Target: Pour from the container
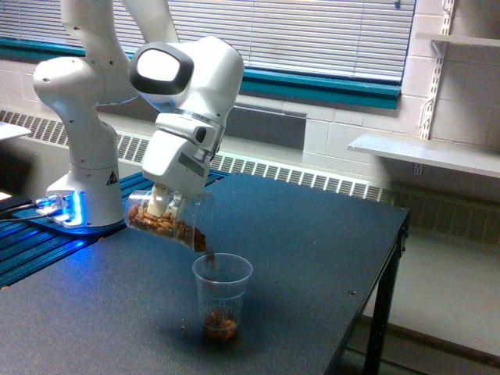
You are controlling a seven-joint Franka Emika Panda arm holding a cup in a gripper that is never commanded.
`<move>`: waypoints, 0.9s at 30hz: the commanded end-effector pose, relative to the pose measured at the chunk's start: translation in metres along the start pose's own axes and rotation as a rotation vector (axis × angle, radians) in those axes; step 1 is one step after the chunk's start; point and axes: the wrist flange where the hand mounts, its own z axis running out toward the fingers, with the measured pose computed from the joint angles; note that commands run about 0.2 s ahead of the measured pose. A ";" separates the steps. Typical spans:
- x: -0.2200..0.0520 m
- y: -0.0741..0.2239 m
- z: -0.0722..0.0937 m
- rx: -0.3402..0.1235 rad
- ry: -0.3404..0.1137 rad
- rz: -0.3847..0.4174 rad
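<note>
Dark speckled table point(312, 234); window blinds point(312, 31) behind; fingers point(160, 205) clamp tilted container point(168, 220).

Cup point(222, 297) markings too small to read.

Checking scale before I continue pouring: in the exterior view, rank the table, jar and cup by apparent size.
1. Table, by far the largest.
2. Jar, tilted in the claw.
3. Cup, smallest, though it looks nearer the camera, so the gap is unsure.
</note>
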 end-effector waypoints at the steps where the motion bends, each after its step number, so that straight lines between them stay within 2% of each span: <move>1: 0.007 -0.003 -0.009 -0.013 0.023 -0.037; 27: 0.021 0.001 -0.021 -0.081 0.024 -0.108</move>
